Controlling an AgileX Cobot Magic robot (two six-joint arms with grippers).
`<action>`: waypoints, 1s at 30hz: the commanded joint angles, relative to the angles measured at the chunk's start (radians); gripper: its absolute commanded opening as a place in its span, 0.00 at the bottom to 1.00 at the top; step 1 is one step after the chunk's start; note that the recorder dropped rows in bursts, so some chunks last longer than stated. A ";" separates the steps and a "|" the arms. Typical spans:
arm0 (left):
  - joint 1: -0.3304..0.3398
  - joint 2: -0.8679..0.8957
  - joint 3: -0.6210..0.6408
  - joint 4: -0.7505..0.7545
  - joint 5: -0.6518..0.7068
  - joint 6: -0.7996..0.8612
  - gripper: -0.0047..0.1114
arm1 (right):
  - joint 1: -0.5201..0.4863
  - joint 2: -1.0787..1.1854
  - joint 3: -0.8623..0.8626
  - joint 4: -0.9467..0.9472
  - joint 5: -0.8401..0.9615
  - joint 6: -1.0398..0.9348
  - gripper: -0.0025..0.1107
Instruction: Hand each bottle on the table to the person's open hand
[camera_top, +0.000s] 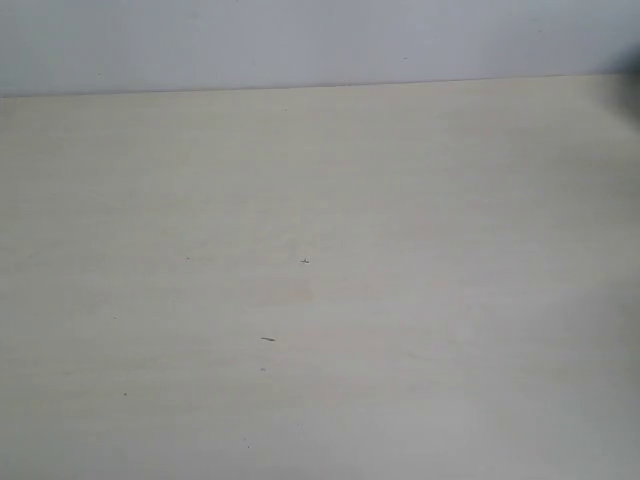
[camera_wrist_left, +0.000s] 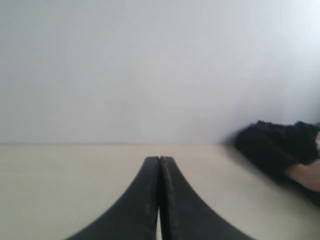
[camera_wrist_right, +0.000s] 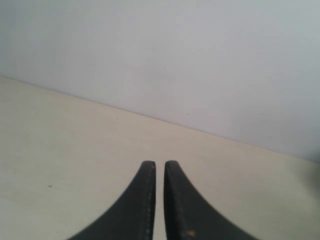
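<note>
No bottles show in any view. The pale cream table (camera_top: 320, 300) lies bare apart from a few tiny dark specks (camera_top: 267, 339). Neither gripper appears in the exterior view. In the left wrist view my left gripper (camera_wrist_left: 159, 159) is shut, its black fingertips pressed together high above the table (camera_wrist_left: 50, 190), holding nothing. Off to one side of it a person's black sleeve (camera_wrist_left: 272, 147) rests on the tabletop with a strip of bare skin (camera_wrist_left: 309, 176) at the frame's edge; the person's open hand itself is cut off. My right gripper (camera_wrist_right: 159, 163) is shut to a thin slit, empty, over the table (camera_wrist_right: 60, 150).
A plain pale grey wall (camera_top: 300, 40) runs along the table's far edge (camera_top: 300, 87). The same wall (camera_wrist_right: 175, 60) fills the background of both wrist views.
</note>
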 joint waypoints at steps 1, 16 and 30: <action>0.099 -0.182 0.066 0.007 0.013 -0.009 0.05 | -0.004 -0.006 -0.007 -0.004 -0.012 0.000 0.09; 0.141 -0.287 0.150 -0.034 0.038 -0.010 0.05 | -0.004 -0.006 -0.007 -0.002 -0.012 0.000 0.09; 0.205 -0.368 0.324 1.027 -0.151 -0.927 0.05 | -0.004 -0.006 -0.007 -0.002 -0.012 0.000 0.09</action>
